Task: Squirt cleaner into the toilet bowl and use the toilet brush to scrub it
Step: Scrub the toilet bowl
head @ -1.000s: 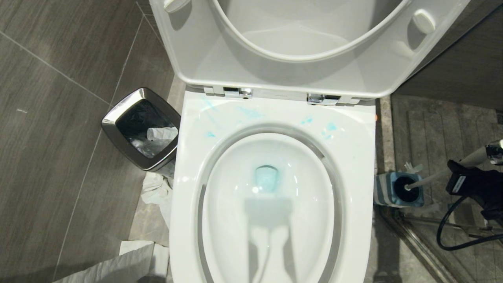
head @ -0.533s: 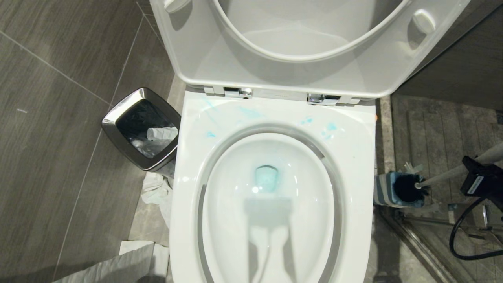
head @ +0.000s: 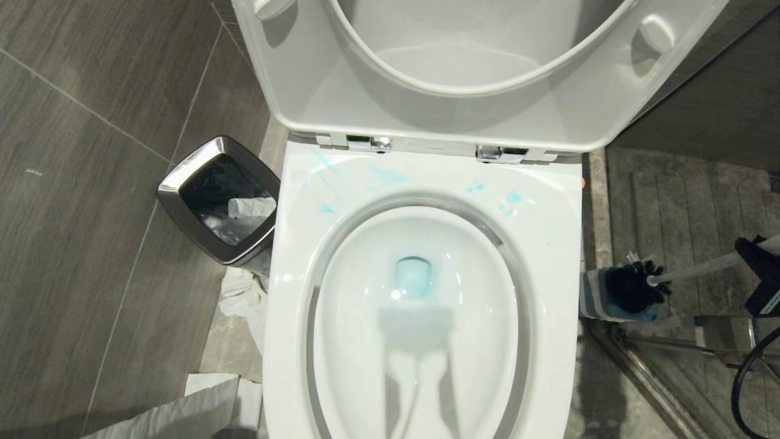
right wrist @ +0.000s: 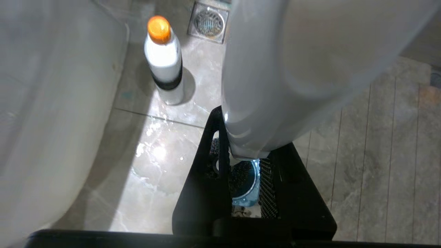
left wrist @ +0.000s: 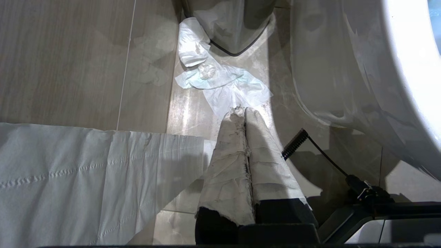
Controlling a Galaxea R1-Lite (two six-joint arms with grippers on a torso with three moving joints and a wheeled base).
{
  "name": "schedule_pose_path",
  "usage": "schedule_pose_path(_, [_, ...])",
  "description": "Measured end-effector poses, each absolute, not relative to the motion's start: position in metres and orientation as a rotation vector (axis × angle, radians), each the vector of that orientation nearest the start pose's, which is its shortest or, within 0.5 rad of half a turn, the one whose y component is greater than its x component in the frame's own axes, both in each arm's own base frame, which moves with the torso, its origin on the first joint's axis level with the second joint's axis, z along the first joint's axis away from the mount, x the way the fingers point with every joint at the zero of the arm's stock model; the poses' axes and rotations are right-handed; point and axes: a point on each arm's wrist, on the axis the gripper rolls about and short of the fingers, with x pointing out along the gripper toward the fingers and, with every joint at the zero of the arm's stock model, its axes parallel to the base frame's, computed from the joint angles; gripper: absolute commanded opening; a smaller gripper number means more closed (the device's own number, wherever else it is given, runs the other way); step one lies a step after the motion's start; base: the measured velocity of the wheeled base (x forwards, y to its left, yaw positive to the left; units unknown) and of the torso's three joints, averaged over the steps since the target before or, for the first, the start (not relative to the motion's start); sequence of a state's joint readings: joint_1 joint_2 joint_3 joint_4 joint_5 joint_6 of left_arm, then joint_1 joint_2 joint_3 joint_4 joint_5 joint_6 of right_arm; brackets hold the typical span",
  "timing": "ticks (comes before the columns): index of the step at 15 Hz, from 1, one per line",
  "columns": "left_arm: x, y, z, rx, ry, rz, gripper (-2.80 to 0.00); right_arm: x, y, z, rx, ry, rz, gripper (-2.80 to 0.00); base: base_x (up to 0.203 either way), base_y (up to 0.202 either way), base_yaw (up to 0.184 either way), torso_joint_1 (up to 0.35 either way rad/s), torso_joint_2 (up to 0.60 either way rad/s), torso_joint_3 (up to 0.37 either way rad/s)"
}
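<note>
- Since a second ago, the dark bristled head of the toilet brush (head: 634, 286) has come up out of its striped square holder (head: 594, 299) and now sits just above the holder's mouth; the right gripper (head: 758, 274) has shifted toward the right edge of the head view.
- Right gripper (right wrist: 241, 151): black fingers (right wrist: 201, 172) pinch the smooth pale-grey plastic handle, which runs down between them to the bristles.
- Between those fingers, the holder's blue mouth shows directly under the brush head.
- Cleaner bottle (right wrist: 164, 60): pale, rounded, with an orange cap and a dark band; upright on glossy stone floor, ahead of the right fingers and to one side, near a square metal drain (right wrist: 208, 21).
- Toilet bowl (head: 548, 244): glossy white ceramic, oval basin, seat and lid raised; turquoise smears on the rear rim, tinted water at the outlet.
- Left gripper (left wrist: 243, 113): cloth-wrapped fingers (left wrist: 227, 162) pressed together, holding nothing, pointed down at crumpled tissue (left wrist: 220, 81) on the tiles.
- Chrome-rimmed bin (head: 219, 198) stands beside the bowl.
</note>
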State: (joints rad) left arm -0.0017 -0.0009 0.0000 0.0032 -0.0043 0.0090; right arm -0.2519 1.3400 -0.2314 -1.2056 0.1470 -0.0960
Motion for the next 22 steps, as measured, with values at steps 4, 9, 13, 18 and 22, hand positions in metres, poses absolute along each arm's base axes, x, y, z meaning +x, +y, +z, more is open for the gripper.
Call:
schedule_pose_path(4, [-0.023,0.000,0.075,0.009,0.002,-0.006,-2.80,0.169,-0.040,0.215,-0.074,-0.076,-0.105,-2.80,0.000,0.000,0.000,0.000,0.00,0.000])
schedule_pose_path(9, [-0.023,0.000,0.075,0.009,0.002,-0.006,-2.80,0.153,-0.036,0.264,-0.043,-0.029,-0.104,-2.80,0.000,0.000,0.000,0.000,0.00,0.000])
schedule_pose_path(13, [-0.023,0.000,0.075,0.009,0.002,-0.006,-2.80,0.140,-0.033,0.292,-0.030,0.037,-0.110,-2.80,0.000,0.000,0.000,0.000,0.00,0.000])
schedule_pose_path(18, [-0.023,0.000,0.075,0.009,0.002,-0.006,-2.80,0.132,-0.031,0.316,-0.030,0.043,-0.111,-2.80,0.000,0.000,0.000,0.000,0.00,0.000])
schedule_pose_path(22, [-0.023,0.000,0.075,0.007,0.002,-0.005,-2.80,0.128,-0.029,0.328,-0.017,0.027,-0.102,-2.80,0.000,0.000,0.000,0.000,0.00,0.000])
